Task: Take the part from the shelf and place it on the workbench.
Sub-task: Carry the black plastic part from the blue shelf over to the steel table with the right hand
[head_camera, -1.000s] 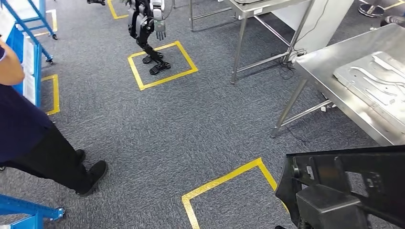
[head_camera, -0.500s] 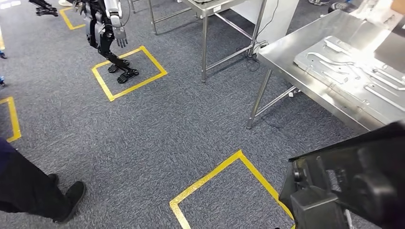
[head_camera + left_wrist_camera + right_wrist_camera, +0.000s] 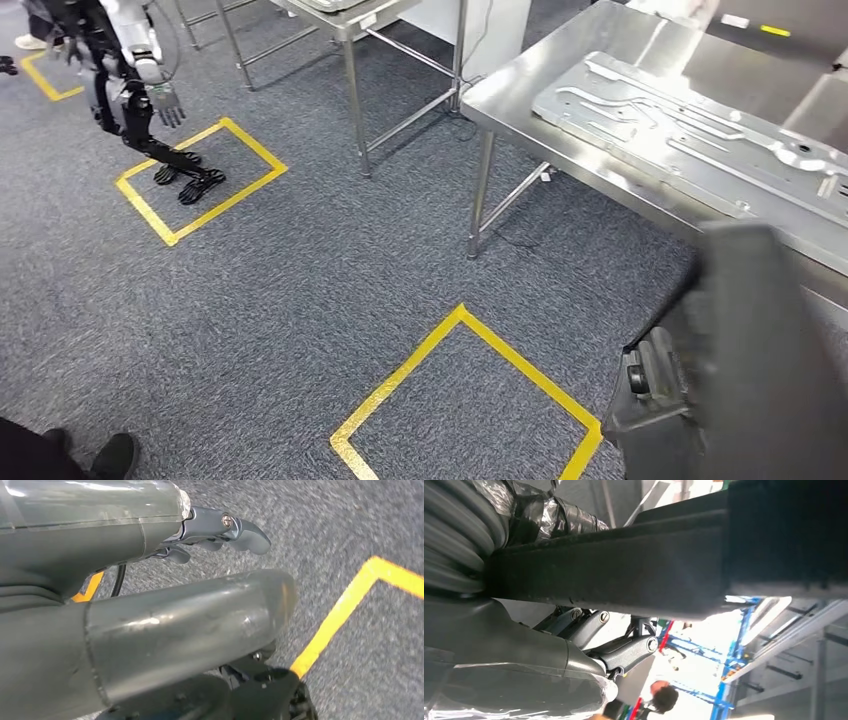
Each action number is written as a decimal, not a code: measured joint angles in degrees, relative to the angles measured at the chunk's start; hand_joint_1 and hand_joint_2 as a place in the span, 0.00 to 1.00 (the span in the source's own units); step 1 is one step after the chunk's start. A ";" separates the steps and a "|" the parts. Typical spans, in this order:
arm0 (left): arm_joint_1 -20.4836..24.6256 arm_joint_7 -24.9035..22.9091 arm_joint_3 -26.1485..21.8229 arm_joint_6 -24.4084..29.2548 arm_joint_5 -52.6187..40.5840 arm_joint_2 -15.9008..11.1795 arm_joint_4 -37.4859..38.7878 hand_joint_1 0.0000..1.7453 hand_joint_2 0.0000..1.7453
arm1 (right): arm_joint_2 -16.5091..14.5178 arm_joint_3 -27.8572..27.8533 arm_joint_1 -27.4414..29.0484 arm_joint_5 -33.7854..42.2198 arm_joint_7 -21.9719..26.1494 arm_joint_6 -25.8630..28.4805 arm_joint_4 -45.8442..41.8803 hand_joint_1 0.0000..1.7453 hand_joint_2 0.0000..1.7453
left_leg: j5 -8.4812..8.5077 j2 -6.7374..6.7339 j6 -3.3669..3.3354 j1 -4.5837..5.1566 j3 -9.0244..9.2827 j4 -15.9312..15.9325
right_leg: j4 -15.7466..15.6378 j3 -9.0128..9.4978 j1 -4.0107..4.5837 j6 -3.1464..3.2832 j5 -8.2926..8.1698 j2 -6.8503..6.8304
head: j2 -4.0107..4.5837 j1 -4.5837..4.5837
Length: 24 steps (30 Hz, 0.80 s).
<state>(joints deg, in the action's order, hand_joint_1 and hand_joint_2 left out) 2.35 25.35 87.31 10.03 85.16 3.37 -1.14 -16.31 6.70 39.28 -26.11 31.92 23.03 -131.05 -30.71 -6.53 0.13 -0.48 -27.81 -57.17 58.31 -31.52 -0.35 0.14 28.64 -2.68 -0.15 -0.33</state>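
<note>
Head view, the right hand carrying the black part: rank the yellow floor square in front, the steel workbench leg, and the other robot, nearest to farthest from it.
From the right hand, under the black part:
1. Yellow floor square, just left of it.
2. Workbench leg, ahead, under the workbench corner.
3. Other robot, far left, standing in its own square.

Workbench [image 3: 560,110] ahead right — part [image 3: 760,370] before it, near right.
</note>
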 joint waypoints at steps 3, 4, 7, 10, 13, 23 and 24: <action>-0.21 -0.30 0.28 0.02 -0.14 -0.02 0.00 0.00 0.00 | -0.27 -0.13 0.36 -0.40 -0.15 -0.05 -0.12 1.00 1.00 | -4.43 4.70 0.67 -0.35 -2.76 -6.68 | -0.42 -0.06 -0.36 1.02 -0.46 1.89 | 0.00 0.02; -0.38 -0.36 0.37 0.03 -0.19 -0.02 0.00 0.00 0.00 | -0.32 -0.15 0.37 -0.55 -0.18 -0.07 -0.14 1.00 1.00 | -6.41 5.66 0.73 -0.37 -4.63 -10.71 | -0.39 -0.14 -0.33 1.18 -0.49 2.61 | 0.00 0.03; -0.76 -0.45 0.51 0.03 -0.23 -0.02 0.01 0.00 0.00 | -0.35 -0.21 0.44 -0.76 -0.22 -0.11 -0.14 1.00 1.00 | -6.77 6.19 0.67 -0.37 -7.64 -16.09 | -0.07 -0.21 -0.17 1.26 -0.45 5.14 | 0.00 0.03; -0.87 -0.47 0.55 0.03 -0.20 -0.11 0.08 0.00 0.00 | -0.35 -0.25 0.47 -0.78 -0.24 -0.13 -0.14 1.00 1.00 | -0.38 8.76 0.01 -0.40 -3.87 -5.89 | 0.44 -0.24 -0.12 1.00 -0.24 7.56 | 0.00 0.02; -0.77 -0.56 0.55 0.10 -0.06 -0.24 0.15 0.00 0.00 | -0.35 -0.23 0.51 -0.96 -0.64 -0.62 -0.14 1.00 1.00 | 0.81 10.80 -0.65 -0.29 -2.13 -1.10 | 0.67 -0.90 -0.24 0.06 -0.42 9.48 | 0.00 0.02; 1.64 -3.53 0.53 2.43 0.69 -0.10 0.10 0.00 0.00 | 0.92 2.54 -0.56 -3.69 -5.64 -0.23 -0.25 1.00 1.00 | 1.39 3.22 -2.33 -0.48 -1.58 0.21 | 13.87 -7.47 -0.49 -1.96 4.68 2.64 | 0.00 -0.14; 1.78 -3.54 0.53 2.43 0.69 -0.07 0.08 0.00 0.00 | 1.05 2.72 -0.57 -3.78 -5.72 -0.22 -0.25 1.00 1.00 | 1.23 2.55 -2.19 -0.48 -1.39 0.18 | 10.05 -5.36 -0.50 -1.88 2.63 1.95 | 0.00 -0.15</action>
<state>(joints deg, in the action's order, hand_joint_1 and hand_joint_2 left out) 4.13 21.81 87.84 12.46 85.85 3.30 -1.05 -15.26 9.42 38.70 -29.89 26.20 22.81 -131.29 -29.49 -3.99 -2.06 -0.96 -29.20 -57.00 68.36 -36.87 -0.84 -1.74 31.27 -0.73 -0.15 -0.48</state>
